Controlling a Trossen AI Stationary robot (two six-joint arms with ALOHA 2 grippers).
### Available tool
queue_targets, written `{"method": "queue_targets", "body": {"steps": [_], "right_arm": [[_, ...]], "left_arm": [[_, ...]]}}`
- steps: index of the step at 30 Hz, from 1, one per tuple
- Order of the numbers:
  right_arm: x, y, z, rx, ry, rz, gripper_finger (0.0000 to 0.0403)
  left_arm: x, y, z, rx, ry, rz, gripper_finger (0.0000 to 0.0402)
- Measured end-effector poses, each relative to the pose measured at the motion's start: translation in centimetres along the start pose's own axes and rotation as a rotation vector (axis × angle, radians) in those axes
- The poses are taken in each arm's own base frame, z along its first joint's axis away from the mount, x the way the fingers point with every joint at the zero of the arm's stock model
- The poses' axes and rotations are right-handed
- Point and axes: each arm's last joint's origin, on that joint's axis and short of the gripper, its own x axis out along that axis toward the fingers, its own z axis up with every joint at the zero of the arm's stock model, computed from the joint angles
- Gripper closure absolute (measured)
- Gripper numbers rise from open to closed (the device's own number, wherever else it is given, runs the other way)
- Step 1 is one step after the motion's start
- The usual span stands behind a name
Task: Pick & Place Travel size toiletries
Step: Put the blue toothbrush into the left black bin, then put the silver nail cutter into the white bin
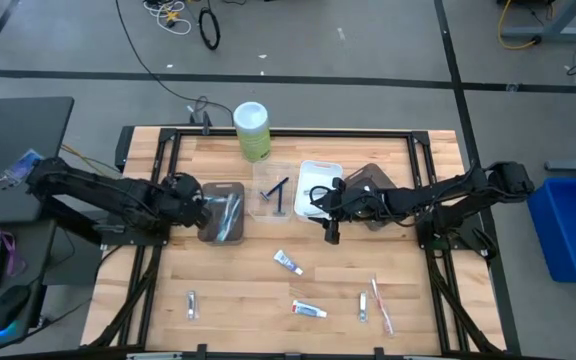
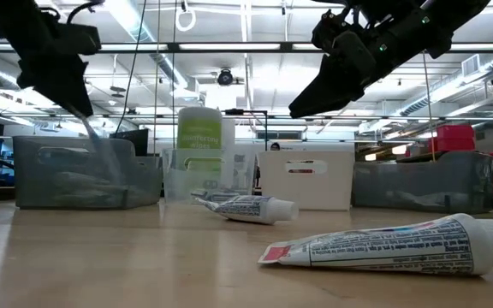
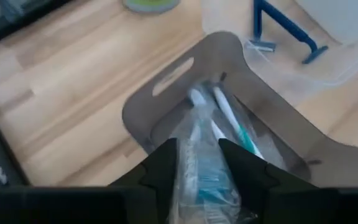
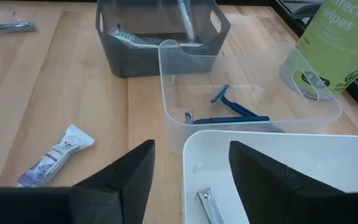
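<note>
Clear-wrapped toothbrush (image 3: 204,168), clamped in the left tool (image 3: 197,165), could snag the grey tray's (image 3: 166,81) rim and slip; right tool (image 4: 191,168) hangs apart.

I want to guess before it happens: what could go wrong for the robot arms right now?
1. The left gripper hangs over the grey tray with a wrapped toothbrush between its fingers; it might stick to them or catch on the tray's wall.
2. The right gripper is open above the white tray, close to the clear tray; a low move could nudge either.
</note>
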Motion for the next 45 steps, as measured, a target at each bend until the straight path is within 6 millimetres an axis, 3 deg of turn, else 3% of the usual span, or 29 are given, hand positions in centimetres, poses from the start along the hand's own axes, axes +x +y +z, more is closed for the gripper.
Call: {"method": "queue_targets", "body": {"steps": [6,13,26,31,39,45], "right_arm": [[0.0,0.0,-0.2,-0.005,0.021,0.008,0.0198],[0.0,0.0,-0.3,-0.006,0.026,0.01,0.0191],[-0.2,1.4,-0.3,0.051,0.044,0.262,0.0184],[-0.8,3.3,-1.0,0.051,0.108,0.322,0.0201],[-3.8,8.9,-2.3,-0.32,0.226,0.54,0.0221],[-5.9,11.0,-4.7,-0.299,0.47,0.717,0.0195]], "left_arm": [[1.9,-1.6,-0.7,0.034,0.058,-0.016,0.0236],[2.8,-4.6,-0.4,0.107,0.131,-0.274,0.0212],[1.7,-6.6,2.6,0.185,-0.288,-0.372,0.0232],[1.0,-7.4,3.7,0.233,-0.422,-0.435,0.0232],[0.9,-7.4,4.1,0.254,-0.463,-0.426,0.0232],[1.2,-7.5,4.1,0.214,-0.466,-0.387,0.0232]]}}
